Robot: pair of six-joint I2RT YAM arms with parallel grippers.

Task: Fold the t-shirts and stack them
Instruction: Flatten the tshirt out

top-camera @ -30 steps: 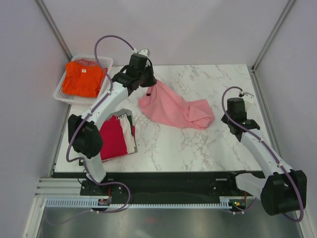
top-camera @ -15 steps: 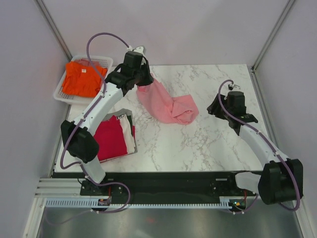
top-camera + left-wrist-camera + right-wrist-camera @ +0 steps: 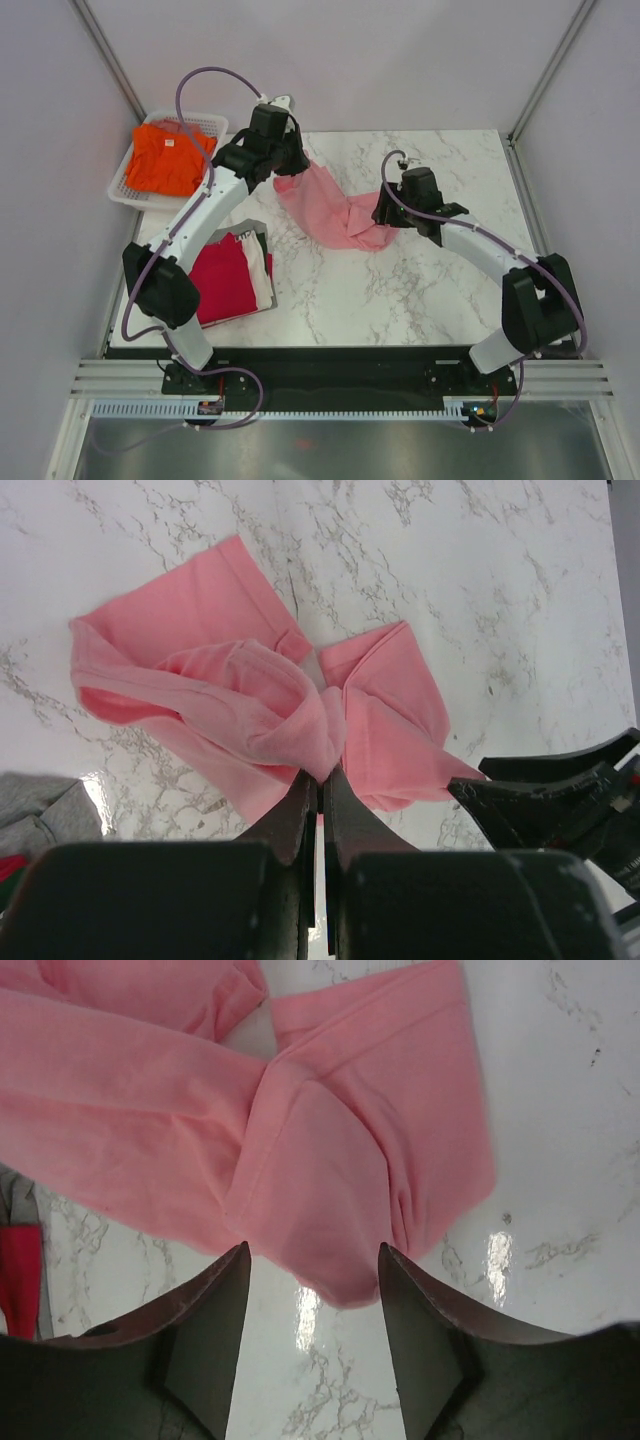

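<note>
The crumpled light pink cotton t-shirt lies bunched on the far middle of the white marble tabletop. The left gripper is clamped on a gathered fold at its left end. The right gripper hovers over its right end, jaws spread, holding nothing. A folded crimson red t-shirt sits near the left edge. An orange t-shirt lies in the white plastic mesh basket.

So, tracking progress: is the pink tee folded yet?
No, crumpled: pink tee lies twisted in loose bunches, one end pinched in the left gripper.
</note>
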